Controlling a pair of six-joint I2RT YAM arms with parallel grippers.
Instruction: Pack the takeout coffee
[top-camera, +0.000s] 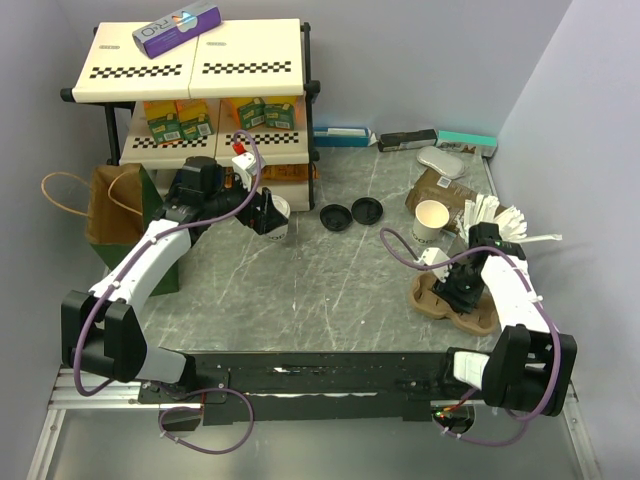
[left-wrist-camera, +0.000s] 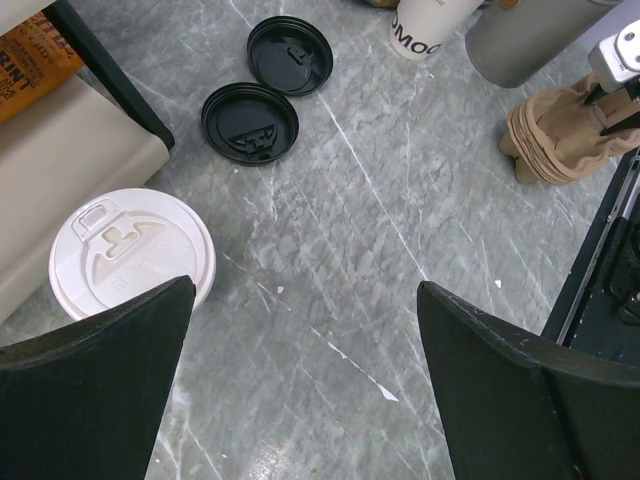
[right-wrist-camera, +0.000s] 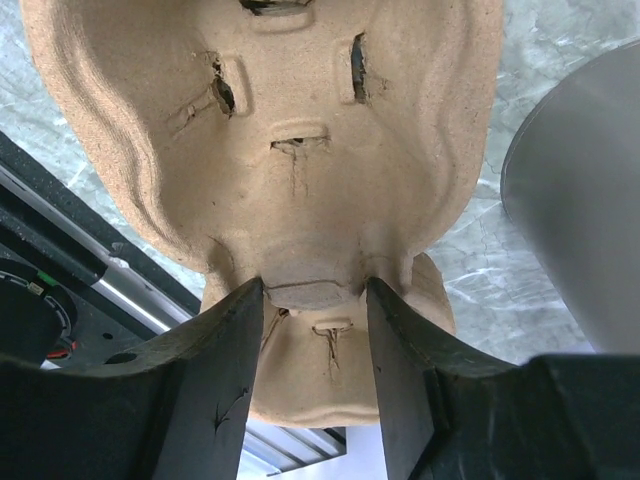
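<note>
The left jaws hang wide open over the worktop (left-wrist-camera: 330, 200), with the lidded white cup (left-wrist-camera: 130, 250) just ahead of one finger rather than between the two. Lowering or closing from here would likely clip its lid and tip it over. The right jaws are closing on a ridge of the brown pulp tray (right-wrist-camera: 280, 120) — a thin, soft hold that could tear, or let the tray swing into the grey tumbler (right-wrist-camera: 580, 200) close beside it. The open-topped cup (top-camera: 430, 221) stands just behind the tray near the right arm — easily knocked.
</note>
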